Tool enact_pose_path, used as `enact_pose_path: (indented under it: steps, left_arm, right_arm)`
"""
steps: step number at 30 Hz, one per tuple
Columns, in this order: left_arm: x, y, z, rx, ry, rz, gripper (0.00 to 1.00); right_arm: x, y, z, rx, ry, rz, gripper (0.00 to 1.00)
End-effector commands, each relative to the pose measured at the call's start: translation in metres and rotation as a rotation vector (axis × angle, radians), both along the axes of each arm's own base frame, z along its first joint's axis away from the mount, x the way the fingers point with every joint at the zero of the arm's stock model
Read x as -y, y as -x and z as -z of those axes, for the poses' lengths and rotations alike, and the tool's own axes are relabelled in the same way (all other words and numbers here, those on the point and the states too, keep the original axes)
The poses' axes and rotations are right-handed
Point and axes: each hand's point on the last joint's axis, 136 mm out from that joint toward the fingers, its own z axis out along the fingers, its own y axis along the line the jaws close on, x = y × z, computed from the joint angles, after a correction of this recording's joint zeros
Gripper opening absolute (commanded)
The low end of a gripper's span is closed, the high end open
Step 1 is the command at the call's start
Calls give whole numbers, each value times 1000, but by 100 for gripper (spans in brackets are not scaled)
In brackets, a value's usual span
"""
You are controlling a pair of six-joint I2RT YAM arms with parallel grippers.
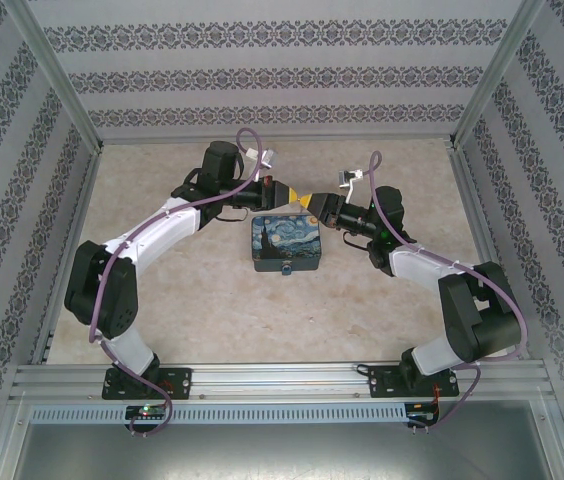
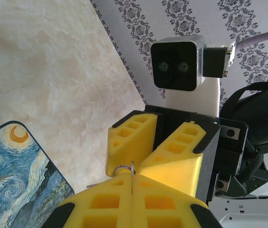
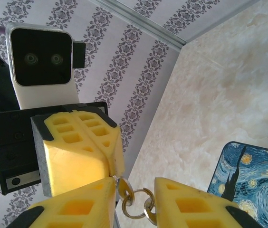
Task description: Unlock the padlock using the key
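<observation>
- Handover stage: left gripper (image 2: 132,183) clamped on key (image 3: 124,188), near painted box's (image 1: 287,243) far edge.
- Right gripper (image 3: 135,199) jaws apart, either side of it.
- Padlock insertion, turn: all left.

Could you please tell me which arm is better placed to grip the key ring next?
Probably the right: the right gripper, jaws open, flanks the key ring dangling from the shut left gripper.

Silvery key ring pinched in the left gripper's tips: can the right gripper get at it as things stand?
Probably yes. The silvery key ring hangs from the shut left gripper, in the gap between the right gripper's parted yellow fingers, with nothing else between them.
</observation>
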Motion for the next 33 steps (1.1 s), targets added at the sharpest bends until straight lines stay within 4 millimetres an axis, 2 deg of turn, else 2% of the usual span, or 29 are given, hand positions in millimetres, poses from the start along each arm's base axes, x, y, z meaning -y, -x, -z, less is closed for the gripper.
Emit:
enact_pose_path:
  steps: [1,13,18,22,24,26,28,30,33]
  left_arm:
    - [2,0,0,20,25,32,0]
    - [3,2,3,14,11,62,0]
    - [4,-1,5,10,8,62,0]
    - [4,-4,4,6,7,51,0]
    - [3,-8,2,0,19,29,17]
    - [-2,-15,-2,-7,43,-26,42]
    - [-9,-21,-8,-22,84,-88,57]
    - [-14,-25,-12,-50,131,-144,64]
    - [-17,-26,-19,-88,194,-188,66]
  right_arm:
    - [-7,10,-8,51,-14,-49,28]
    - [-8,11,-7,50,-14,-58,16]
    - [-7,12,-6,47,-13,-61,0]
    - [-7,13,-6,45,-14,-60,0]
    - [-5,12,-4,39,-13,-46,0]
    - [-2,12,-1,33,-11,-24,0]
    - [0,14,1,31,-9,-9,0]
    - [1,16,2,32,-6,4,0]
    - [2,20,4,31,-3,10,0]
